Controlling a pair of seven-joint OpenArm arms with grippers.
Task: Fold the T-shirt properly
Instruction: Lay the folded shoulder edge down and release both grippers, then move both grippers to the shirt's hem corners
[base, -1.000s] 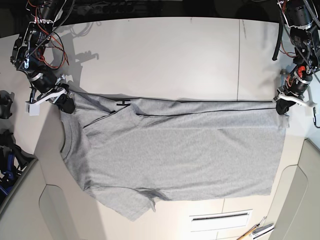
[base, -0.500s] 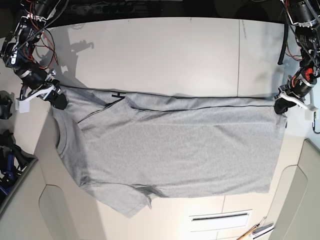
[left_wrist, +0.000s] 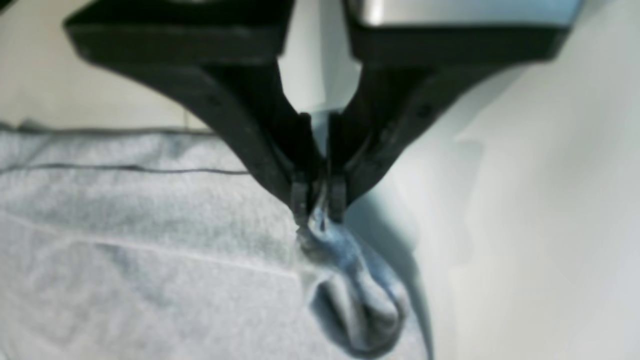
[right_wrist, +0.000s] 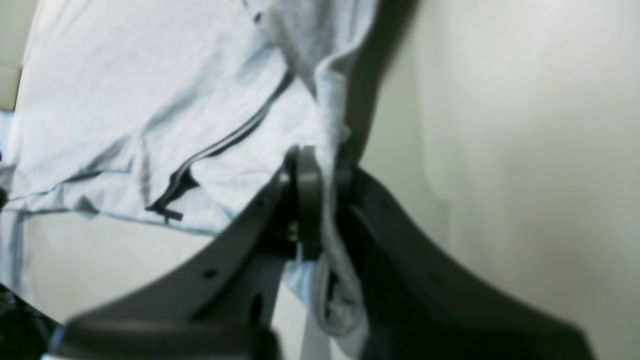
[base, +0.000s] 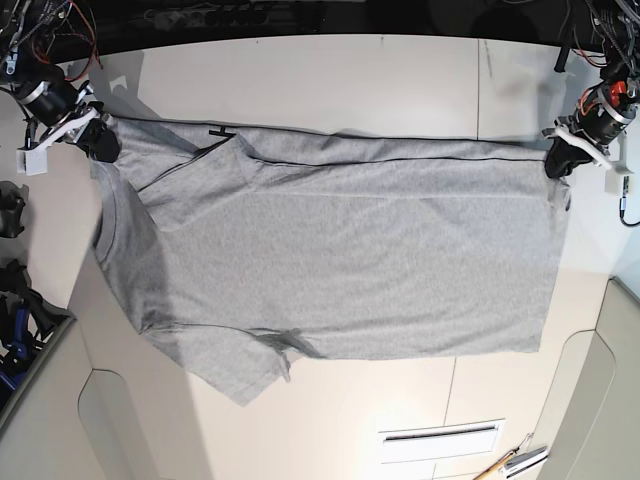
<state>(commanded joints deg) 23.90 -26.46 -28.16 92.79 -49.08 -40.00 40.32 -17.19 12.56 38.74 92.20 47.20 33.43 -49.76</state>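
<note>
We see a big white table (base: 330, 80), w/ the grey T-shirt (base: 340, 260) spread over most of it. The shirt hangs between our two claws like washing on a line, its top edge pulled nearly straight from one claw to the other. Below that edge the cloth lies mostly flat, w/ soft wrinkles near the neck end.

The neck and sleeve end sits by our right claw (base: 100, 140), at the far left of the base view. One short sleeve (base: 245, 370) pokes out well below that claw, at the shirt's low edge. The hem end sits by our left claw (base: 557, 160), at the far right of the base view.

Our right claw is clamped on a fold of the shirt; in the right wrist view the cloth runs up between its dark fingers (right_wrist: 305, 200). A thin black line (right_wrist: 220, 145) crosses the cloth just beside that claw.

Our left claw is pinched tight on a corner of the shirt, too. In the left wrist view a small bunched lump of cloth (left_wrist: 360, 305) hangs right under its tips.

Far below the left claw, near the table's front edge, lie a slot (base: 440, 433) and some small tools (base: 515, 462).
</note>
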